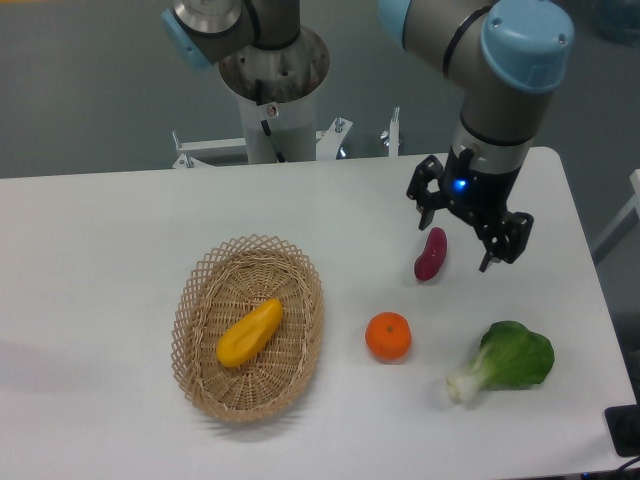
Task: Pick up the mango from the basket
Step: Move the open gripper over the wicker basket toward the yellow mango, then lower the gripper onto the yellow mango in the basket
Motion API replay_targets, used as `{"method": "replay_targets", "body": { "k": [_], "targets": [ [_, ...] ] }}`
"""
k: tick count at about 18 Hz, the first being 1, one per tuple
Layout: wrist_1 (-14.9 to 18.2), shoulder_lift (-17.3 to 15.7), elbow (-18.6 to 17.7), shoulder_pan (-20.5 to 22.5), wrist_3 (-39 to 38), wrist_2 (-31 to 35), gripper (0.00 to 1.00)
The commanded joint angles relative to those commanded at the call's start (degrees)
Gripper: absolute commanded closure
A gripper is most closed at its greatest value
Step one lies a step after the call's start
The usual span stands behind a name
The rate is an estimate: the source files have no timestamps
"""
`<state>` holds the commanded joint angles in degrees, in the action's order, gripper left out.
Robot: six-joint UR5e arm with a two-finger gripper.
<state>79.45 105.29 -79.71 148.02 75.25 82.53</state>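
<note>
The mango (250,333) is lying diagonally in the basket (200,290), well to the lower left of the claw (458,240), which is being held apart, empty.

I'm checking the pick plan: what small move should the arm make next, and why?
Probably travel left toward the basket: the open gripper hangs empty near the purple vegetable, far right of the mango, which lies untouched inside the basket.

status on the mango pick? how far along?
Done: nothing visible; the mango lies in the basket. In hand: nothing; the gripper is open and empty, well right of the basket, near the purple vegetable. Left: reach, grasp, lift.
</note>
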Motion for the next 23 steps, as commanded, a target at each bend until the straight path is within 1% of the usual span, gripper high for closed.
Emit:
{"method": "replay_targets", "body": {
  "k": [1,2,4,6,9,12,13,14,15,17,19,21,23],
  "targets": [
    [-0.3,-0.1,-0.5,-1.0,-1.8,0.0,0.0],
    [-1.7,-0.4,-1.4,-2.1,-3.8,0.0,0.0],
    [-6.1,-0.7,-3.7,-4.7,-8.5,0.1,0.0],
    [-9.2,-0.7,-5.8,-7.6,-13.4,0.4,0.0],
    [-10.6,-0.1,-7.8,-11.3,-19.7,0.5,0.0],
    [-12.7,2.0,-9.4,-15.7,-26.1,0.5,0.0],
    [-13.9,2.7,-10.7,-17.0,-29.0,0.6,0.0],
    [-16.2,3.7,-11.7,-17.8,-31.0,0.6,0.0],
    [-18.3,4.2,-12.7,-19.1,-32.2,0.6,0.0],
    [-21.4,4.9,-15.0,-20.7,-32.6,1.8,0.0],
    [-24.0,7.2,-15.6,-23.0,-32.6,4.8,0.0],
    [-25.2,9.0,-15.5,-25.1,-32.6,8.2,0.0],
    [-25.8,9.8,-15.6,-25.8,-32.7,8.6,0.0]
  ]
}}
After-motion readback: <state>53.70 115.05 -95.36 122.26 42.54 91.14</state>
